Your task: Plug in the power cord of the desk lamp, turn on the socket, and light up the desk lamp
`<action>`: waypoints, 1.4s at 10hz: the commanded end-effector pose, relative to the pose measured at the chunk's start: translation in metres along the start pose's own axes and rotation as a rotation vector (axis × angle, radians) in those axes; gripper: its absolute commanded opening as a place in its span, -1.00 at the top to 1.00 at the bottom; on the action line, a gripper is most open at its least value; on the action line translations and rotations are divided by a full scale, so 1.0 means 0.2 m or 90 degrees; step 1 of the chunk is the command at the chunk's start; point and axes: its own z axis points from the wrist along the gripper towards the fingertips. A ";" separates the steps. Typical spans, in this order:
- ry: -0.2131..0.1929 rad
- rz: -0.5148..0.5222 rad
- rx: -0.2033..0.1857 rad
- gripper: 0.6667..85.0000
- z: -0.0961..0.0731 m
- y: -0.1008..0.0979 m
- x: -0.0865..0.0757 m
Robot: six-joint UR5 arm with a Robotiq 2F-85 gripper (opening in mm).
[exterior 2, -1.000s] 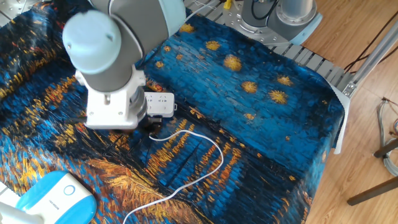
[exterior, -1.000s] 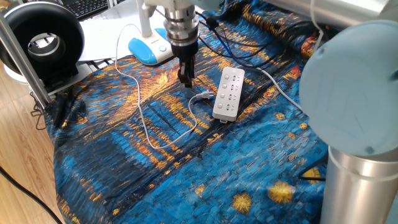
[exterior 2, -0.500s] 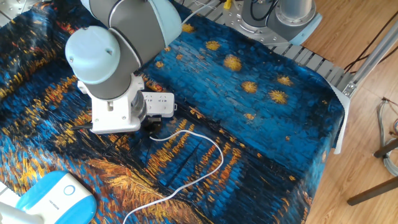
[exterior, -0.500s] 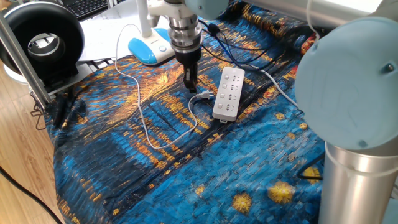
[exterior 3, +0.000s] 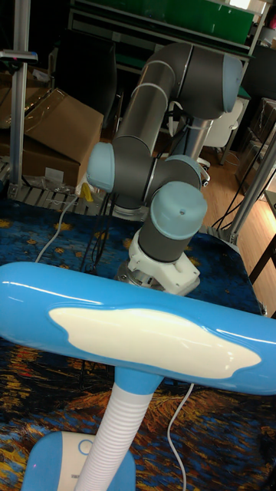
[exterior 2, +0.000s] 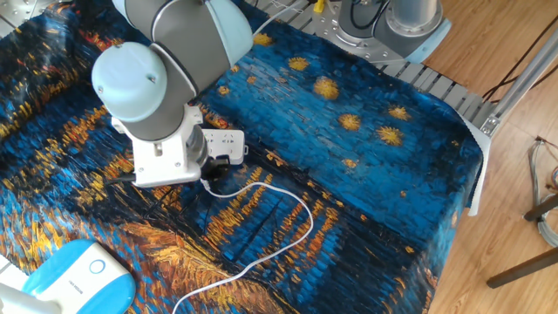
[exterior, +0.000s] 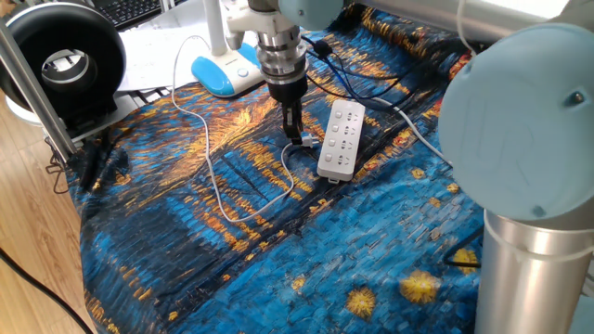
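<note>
The power cord (exterior: 215, 181) runs from the desk lamp's blue-and-white base (exterior: 223, 72), loops over the cloth and ends in a small white plug (exterior: 304, 141). That plug lies just left of the socket (exterior: 341, 139), a white power strip. My gripper (exterior: 294, 130) points straight down, its fingertips just above and left of the plug; it looks open with nothing held. In the other fixed view the arm's wrist hides the gripper and covers part of the socket (exterior 2: 225, 144); the cord (exterior 2: 292, 202) loops beside it. The lamp's head (exterior 3: 138, 330) crosses the middle of the tall view.
A patterned blue and orange cloth (exterior: 278, 250) covers the table. A black ring-shaped device (exterior: 65, 60) stands at the back left. The strip's thick white cable (exterior: 418, 134) runs right, and black cables (exterior: 357, 85) lie behind the socket.
The gripper has moved right and down a little, closer to the plug. Cord, plug and socket have not moved.
</note>
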 end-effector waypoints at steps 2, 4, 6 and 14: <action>0.023 -0.003 0.019 0.04 -0.02 0.00 -0.01; 0.025 -0.002 0.026 0.04 0.01 0.01 -0.02; 0.039 -0.001 0.037 0.04 0.01 0.03 -0.02; 0.091 -0.016 0.068 0.04 -0.07 -0.02 0.09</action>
